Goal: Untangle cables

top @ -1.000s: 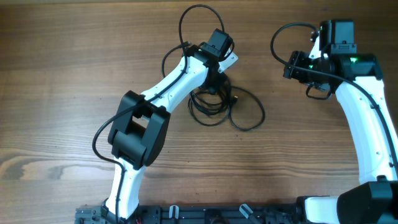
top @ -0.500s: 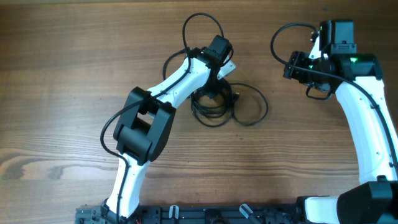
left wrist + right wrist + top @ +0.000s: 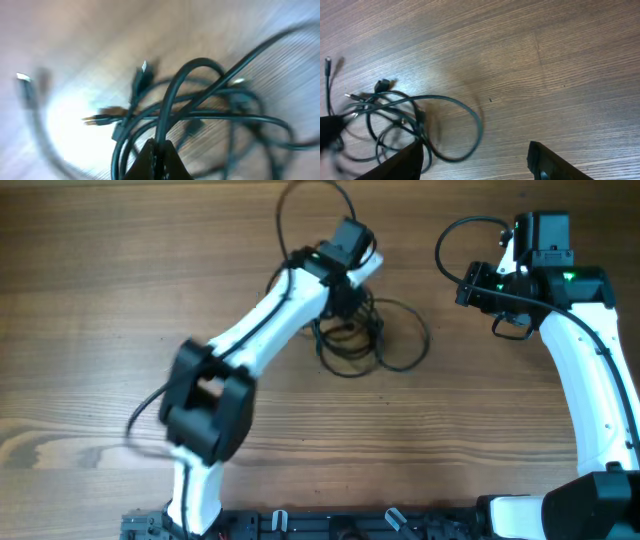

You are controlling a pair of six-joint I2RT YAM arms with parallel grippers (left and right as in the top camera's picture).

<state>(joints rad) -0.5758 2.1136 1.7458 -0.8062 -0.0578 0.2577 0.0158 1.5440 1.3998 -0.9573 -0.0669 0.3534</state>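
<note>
A tangle of thin black cables (image 3: 370,340) lies on the wooden table near the middle, with overlapping loops and small plug ends. My left gripper (image 3: 345,285) sits over the tangle's upper left part. In the left wrist view its fingertips (image 3: 159,150) are pressed together on one cable strand (image 3: 172,95) that arches up from the tangle. My right gripper (image 3: 480,285) is at the far right, well apart from the tangle. In the right wrist view its fingers (image 3: 477,155) are wide open and empty, with the cables (image 3: 405,122) to the left on the table.
The thick black wires of the arms loop above the left wrist (image 3: 310,200) and beside the right wrist (image 3: 450,240). A black rail (image 3: 350,525) runs along the table's front edge. Bare wood (image 3: 90,300) lies to the left.
My left arm has risen a little, blurred in motion, dragging the held strand and shifting the tangle slightly upward. The right arm has not moved.
</note>
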